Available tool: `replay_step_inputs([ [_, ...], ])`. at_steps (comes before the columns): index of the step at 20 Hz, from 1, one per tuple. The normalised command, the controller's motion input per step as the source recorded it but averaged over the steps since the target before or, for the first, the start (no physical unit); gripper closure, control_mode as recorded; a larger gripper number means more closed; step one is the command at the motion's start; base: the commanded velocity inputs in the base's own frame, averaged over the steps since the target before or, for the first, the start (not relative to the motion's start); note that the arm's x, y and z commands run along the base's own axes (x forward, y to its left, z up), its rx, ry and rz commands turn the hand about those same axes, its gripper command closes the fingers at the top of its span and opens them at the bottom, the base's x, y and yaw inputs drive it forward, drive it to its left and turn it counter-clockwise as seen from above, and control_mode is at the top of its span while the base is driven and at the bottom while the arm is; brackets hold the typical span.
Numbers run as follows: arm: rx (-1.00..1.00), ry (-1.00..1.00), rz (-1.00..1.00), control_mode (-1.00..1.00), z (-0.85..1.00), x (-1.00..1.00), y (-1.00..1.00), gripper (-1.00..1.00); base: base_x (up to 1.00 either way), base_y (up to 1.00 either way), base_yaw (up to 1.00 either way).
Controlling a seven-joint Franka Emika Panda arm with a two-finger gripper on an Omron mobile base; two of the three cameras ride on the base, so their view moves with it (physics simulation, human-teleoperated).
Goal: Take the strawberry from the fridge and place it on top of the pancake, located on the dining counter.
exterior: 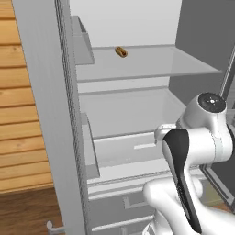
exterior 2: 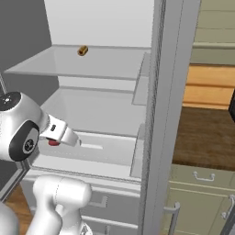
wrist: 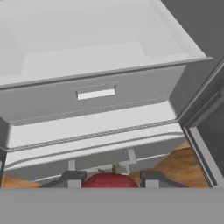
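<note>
Before the open fridge, strawberry between claw fingertips.

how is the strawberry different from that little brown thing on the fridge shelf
The strawberry is dark red and roundish; the brown food item is brown-orange and cylinder-shaped. The strawberry sits between the fingers of the hand, which is closed on it, low in front of the fridge, while the brown item lies free on the upper glass shelf. Both are small foods, tiny against the fridge.

even, bright rendered light; faint shadows; sharp focus.
</note>
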Motion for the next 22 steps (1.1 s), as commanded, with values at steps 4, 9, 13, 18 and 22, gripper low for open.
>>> replay_step_inputs([
  [4,0.00,0.00,0.00,1.00,0.00,0.00,0.00,1.00,-0.65,-0.03,0.33],
  [9,0.00,0.00,0.00,1.00,0.00,0.00,0.00,1.00,-0.71,-0.21,0.66],
  [13,0.00,0.00,0.00,1.00,0.00,0.00,0.00,1.00,-0.84,-0.22,0.73],
  [18,0.00,0.00,0.00,1.00,0.00,0.00,0.00,1.00,-0.96,-0.21,0.77],
  [22,0.00,0.00,0.00,1.00,0.00,0.00,0.00,1.00,-0.78,-0.22,0.60],
])
